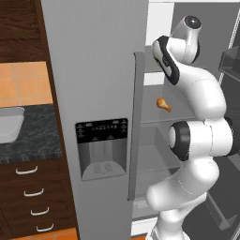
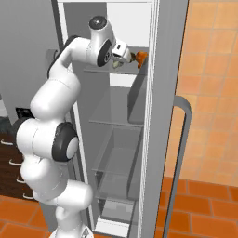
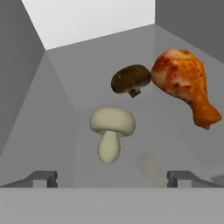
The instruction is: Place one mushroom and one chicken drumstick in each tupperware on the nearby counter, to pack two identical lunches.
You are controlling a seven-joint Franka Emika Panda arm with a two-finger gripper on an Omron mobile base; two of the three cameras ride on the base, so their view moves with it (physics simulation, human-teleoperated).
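Inside the fridge, a pale mushroom [image 3: 112, 130] lies on the shelf just ahead of my gripper [image 3: 112, 178], between its spread tips. A dark brown mushroom [image 3: 130, 79] sits farther back, touching a chicken drumstick [image 3: 185, 85] on the right. My gripper [image 2: 126, 59] is open and holds nothing, reaching onto the upper shelf beside the chicken drumstick [image 2: 141, 56]. A drumstick [image 1: 163, 104] also shows on a fridge shelf behind the arm. One light-grey tupperware [image 1: 9, 123] rests on the dark counter [image 1: 40, 138] at the far left.
The closed fridge door with its dispenser panel [image 1: 101, 147] stands between the counter and the open compartment. The open door with a long handle [image 2: 182, 153] is on the right. Glass shelves [image 2: 116, 123] and grey side walls [image 3: 22, 100] hem in the hand. Drawers [image 1: 33, 192] sit under the counter.
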